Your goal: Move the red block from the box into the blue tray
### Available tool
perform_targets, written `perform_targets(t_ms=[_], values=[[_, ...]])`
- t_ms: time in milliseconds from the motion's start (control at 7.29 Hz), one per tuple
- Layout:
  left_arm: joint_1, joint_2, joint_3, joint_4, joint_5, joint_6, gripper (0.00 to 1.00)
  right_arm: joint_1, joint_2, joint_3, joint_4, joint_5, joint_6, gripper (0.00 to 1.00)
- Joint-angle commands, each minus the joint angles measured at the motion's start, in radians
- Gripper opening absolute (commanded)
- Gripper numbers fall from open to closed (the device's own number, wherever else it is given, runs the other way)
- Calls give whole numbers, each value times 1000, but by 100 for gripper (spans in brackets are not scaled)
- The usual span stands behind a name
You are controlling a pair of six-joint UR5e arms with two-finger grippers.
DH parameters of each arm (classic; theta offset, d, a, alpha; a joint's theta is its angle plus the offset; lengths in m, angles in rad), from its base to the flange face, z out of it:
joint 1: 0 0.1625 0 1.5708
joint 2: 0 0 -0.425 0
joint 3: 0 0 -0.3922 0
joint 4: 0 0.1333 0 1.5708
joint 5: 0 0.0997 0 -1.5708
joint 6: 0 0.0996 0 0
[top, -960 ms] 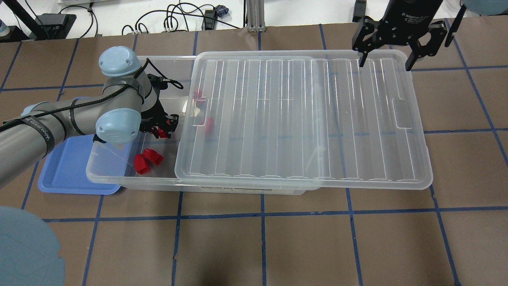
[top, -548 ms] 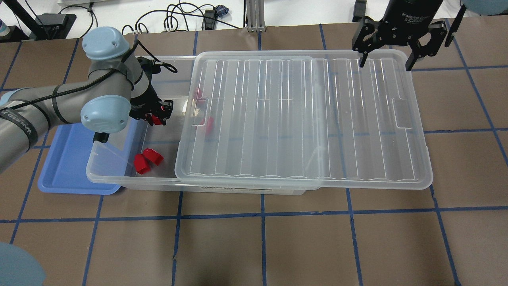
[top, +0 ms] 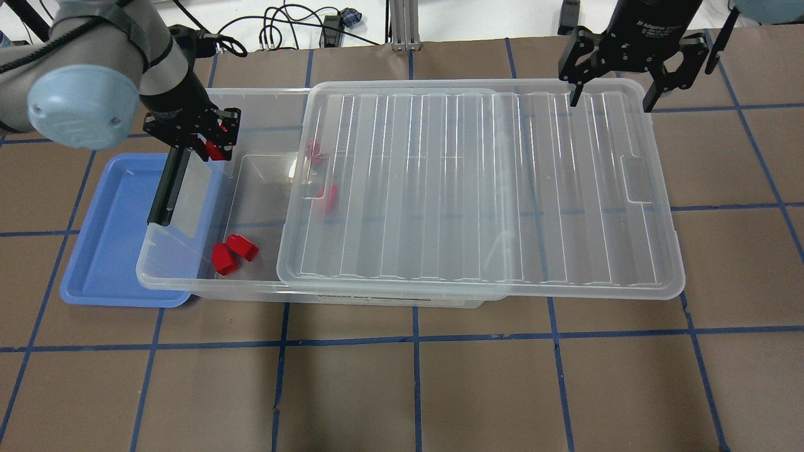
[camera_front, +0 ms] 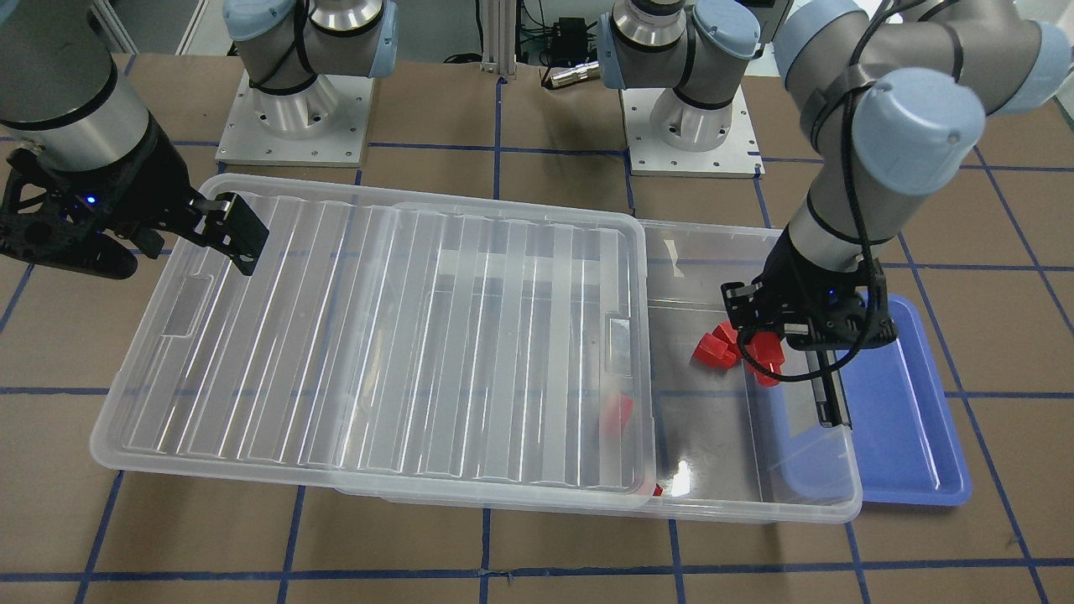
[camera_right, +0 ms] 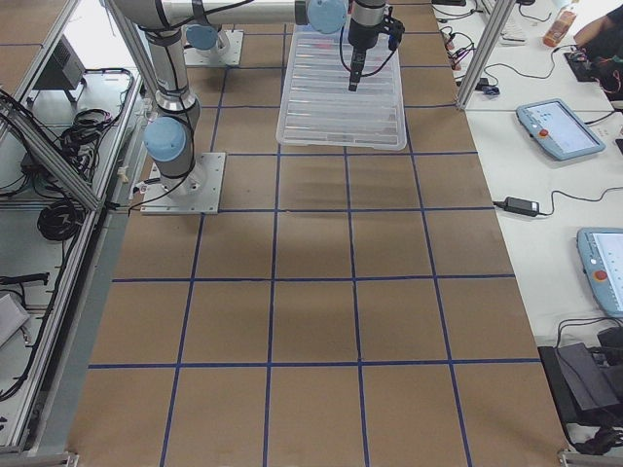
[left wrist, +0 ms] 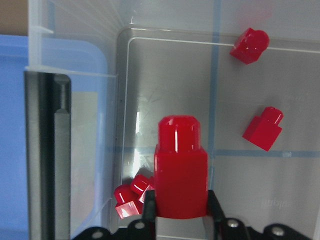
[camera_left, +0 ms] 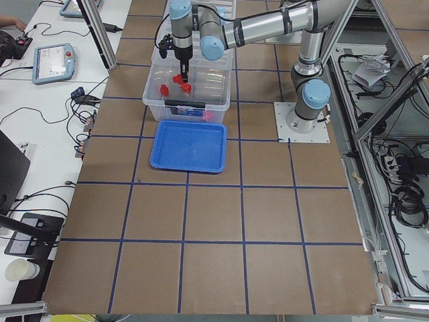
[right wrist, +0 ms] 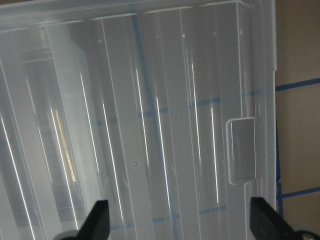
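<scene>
My left gripper (top: pixel 215 139) is shut on a red block (top: pixel 217 149) and holds it above the left end of the clear box (top: pixel 179 278), just inside its end wall. The left wrist view shows the block (left wrist: pixel 180 165) upright between the jaws. The blue tray (top: pixel 107 251) lies on the table against that end, partly under the box rim. Two loose red blocks (top: pixel 233 252) lie in the open part of the box, and two more (top: pixel 328 194) show under the lid (top: pixel 477 182). My right gripper (top: pixel 612 100) is open and empty above the lid's far right corner.
The ribbed lid is slid to the right and covers most of the box, leaving only its left end open. A black latch (top: pixel 166 188) hangs on the box's left end wall, between the held block and the tray. Cables lie beyond the table's far edge.
My left gripper has risen with the red block almost straight up, from low inside the box's left end to above it. The right arm has not moved.
</scene>
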Motion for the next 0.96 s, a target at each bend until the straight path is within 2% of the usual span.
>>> perform_targets(t_ms=[0,274,411,685,823], values=[[172,14,23,-37,-3,152,21,-1,-3,1,4,-3,1,100],[372,-26,-38,1,-21,406,15,-25,2,1,8,-10,-5,100],[431,-47,-100,82,-81,453,15,-60,0,0,9,-9,-34,100],[460,-116,-275,366,-106,517,12,-155,6,-2,1,-16,-203,100],[460,-137,-323,401,-106,514,12,-210,12,0,-2,-103,-261,100]])
